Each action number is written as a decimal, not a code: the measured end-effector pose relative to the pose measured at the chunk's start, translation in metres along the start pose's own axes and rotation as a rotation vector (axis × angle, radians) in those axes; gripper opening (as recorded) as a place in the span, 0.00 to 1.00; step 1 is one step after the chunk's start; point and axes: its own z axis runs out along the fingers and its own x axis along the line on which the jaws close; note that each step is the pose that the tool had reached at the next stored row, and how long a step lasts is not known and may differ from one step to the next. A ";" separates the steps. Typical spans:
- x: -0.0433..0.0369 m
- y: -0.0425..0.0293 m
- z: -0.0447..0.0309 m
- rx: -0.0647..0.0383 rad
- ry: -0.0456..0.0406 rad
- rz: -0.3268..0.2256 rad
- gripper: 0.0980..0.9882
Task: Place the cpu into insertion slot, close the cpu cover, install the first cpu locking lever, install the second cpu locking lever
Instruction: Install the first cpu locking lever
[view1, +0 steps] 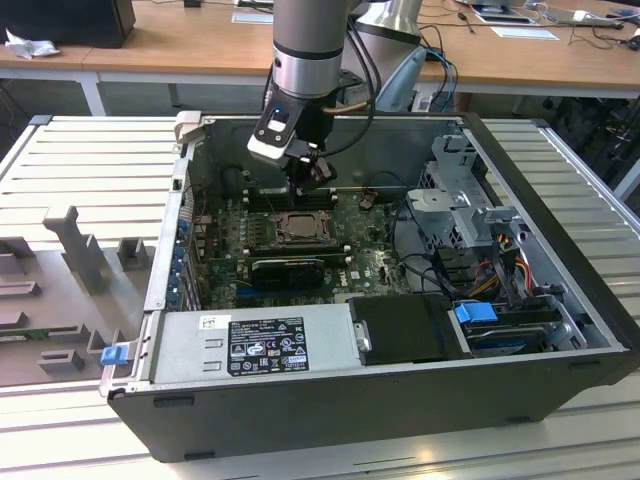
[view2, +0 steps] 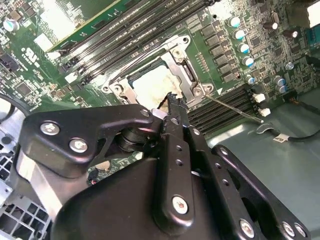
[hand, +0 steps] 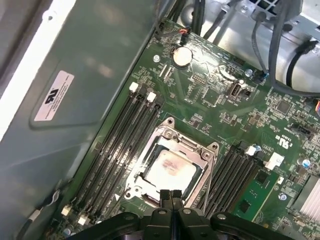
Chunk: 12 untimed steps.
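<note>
The cpu, with a pale, smudged face, lies flat in the insertion slot on the green motherboard. The silvery cpu cover lies down around it, framing the chip. A thin metal locking lever sticks out sideways from the socket's corner over the memory slots. My gripper hovers just above the socket's edge, shut, with its fingertips pressed together and nothing between them.
Long black memory slots flank the socket on both sides. In the open case, a grey power supply lies at the front and a drive cage with cables stands at the exterior view's right. A black card sits in front of the socket.
</note>
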 end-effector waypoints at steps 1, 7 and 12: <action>0.0000 0.0000 0.0000 0.000 -0.0001 -0.018 0.01; 0.0000 0.0000 0.0000 0.003 -0.0017 -0.162 0.01; 0.0000 0.0000 0.0000 0.004 -0.0026 -0.242 0.01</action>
